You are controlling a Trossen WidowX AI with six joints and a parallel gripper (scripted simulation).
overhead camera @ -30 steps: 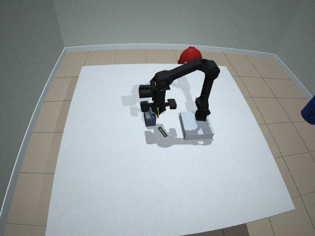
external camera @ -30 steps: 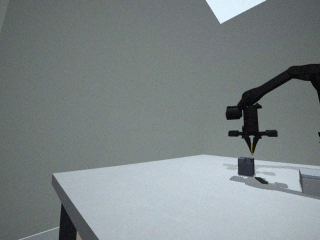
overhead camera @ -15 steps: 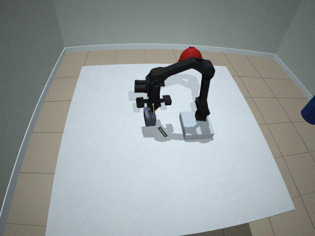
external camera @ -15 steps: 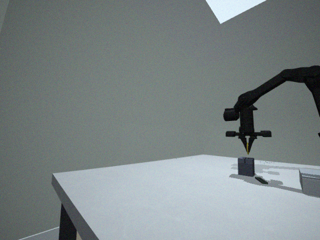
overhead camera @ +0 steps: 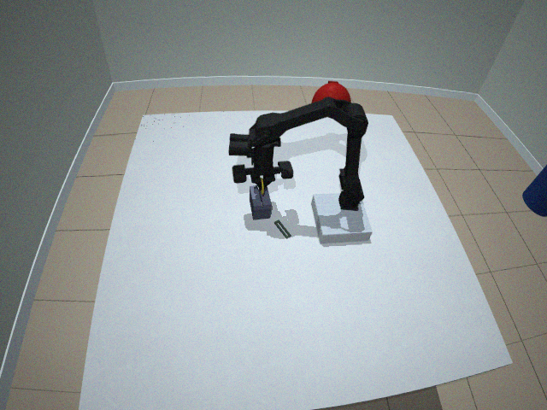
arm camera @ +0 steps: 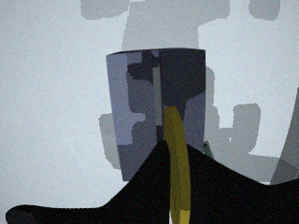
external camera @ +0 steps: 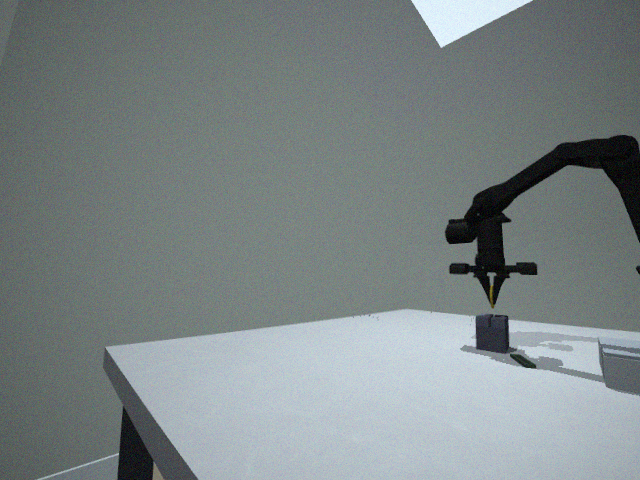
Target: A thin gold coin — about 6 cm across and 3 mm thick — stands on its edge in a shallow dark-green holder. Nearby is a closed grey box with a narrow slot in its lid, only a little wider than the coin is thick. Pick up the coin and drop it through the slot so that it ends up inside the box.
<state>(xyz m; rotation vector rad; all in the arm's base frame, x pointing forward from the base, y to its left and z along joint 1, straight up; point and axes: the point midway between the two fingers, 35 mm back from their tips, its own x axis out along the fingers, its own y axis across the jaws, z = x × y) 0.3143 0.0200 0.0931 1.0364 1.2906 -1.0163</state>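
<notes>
While our gripper (arm camera: 177, 149) pinches the coin (arm camera: 177, 168) tight above the box (arm camera: 156, 108), we line its edge with the slot (arm camera: 157, 84), then lower slowly.

Plain grey-green walls (external camera: 232, 155) all around, tan tiled floor (overhead camera: 70, 247) with a pale skirting strip. The white table (overhead camera: 265, 308) has a dark leg (external camera: 131, 449), and a bright skylight patch (external camera: 465, 18) sits high above it.

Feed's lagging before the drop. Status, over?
Gripper shut on gold coin, edge-on. Coin hangs above grey box, near its slot, not yet in. Green holder lies beside the box. Nothing seen blocking.
</notes>
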